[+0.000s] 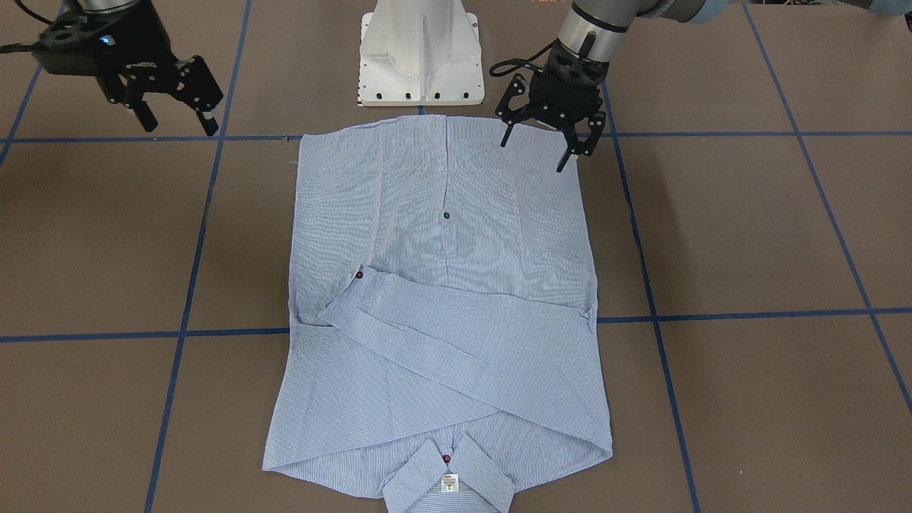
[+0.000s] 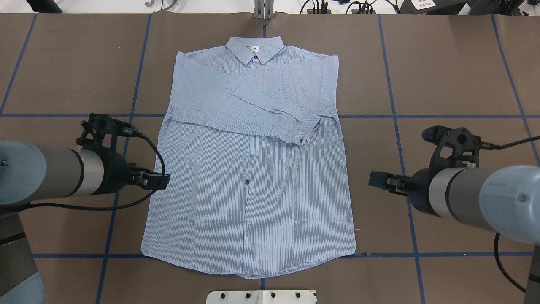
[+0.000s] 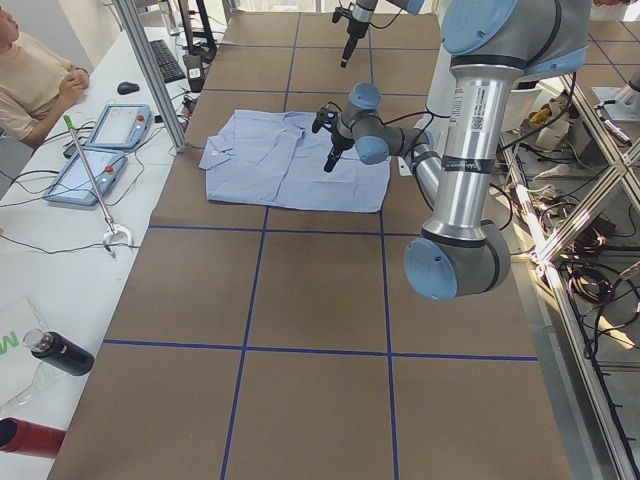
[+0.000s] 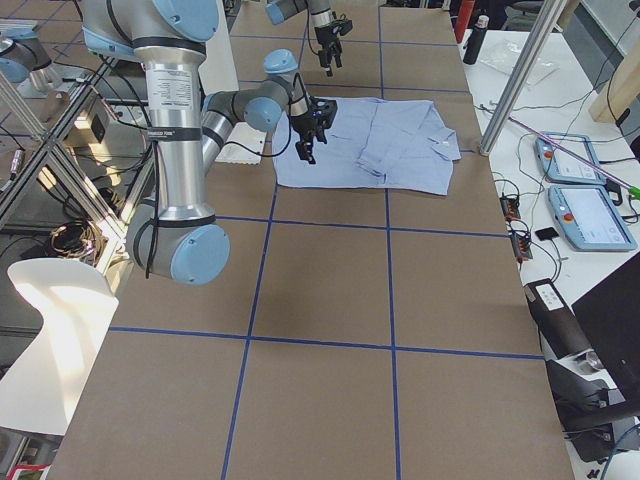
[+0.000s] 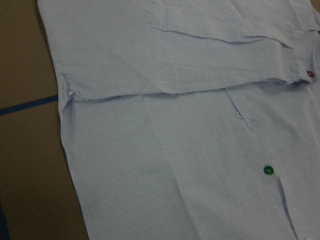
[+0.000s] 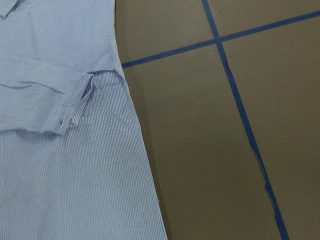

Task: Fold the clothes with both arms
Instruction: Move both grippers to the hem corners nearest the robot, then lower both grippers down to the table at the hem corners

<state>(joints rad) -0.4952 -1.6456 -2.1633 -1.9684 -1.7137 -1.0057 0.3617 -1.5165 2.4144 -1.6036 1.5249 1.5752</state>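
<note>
Right, the shirt [image 2: 253,169] lies flat, buttons up, in the middle of the table [image 2: 443,76], with its collar [image 2: 240,46] away from the robot. One sleeve [image 2: 244,105] is folded across the chest, and the other I cannot make out clearly beneath it. The front camera cuts the collar off at its bottom edge, and the print on the label [image 2: 255,49] is too small to read. The left gripper [image 1: 534,153] hangs over the shirt's edge on its side, jaws spread wide, holding nothing. The right gripper [image 1: 179,125] is just as wide, out over bare table beside the shirt. Neither wrist camera catches its own fingers. The table has a brown covering with blue tape lines [image 2: 396,116] in a grid, and a white pedestal [image 1: 420,57] stands at the hem end. Off to the side, a person [image 3: 30,75] sits at a white desk [image 3: 40,250] with two tablets [image 3: 105,125].
</note>
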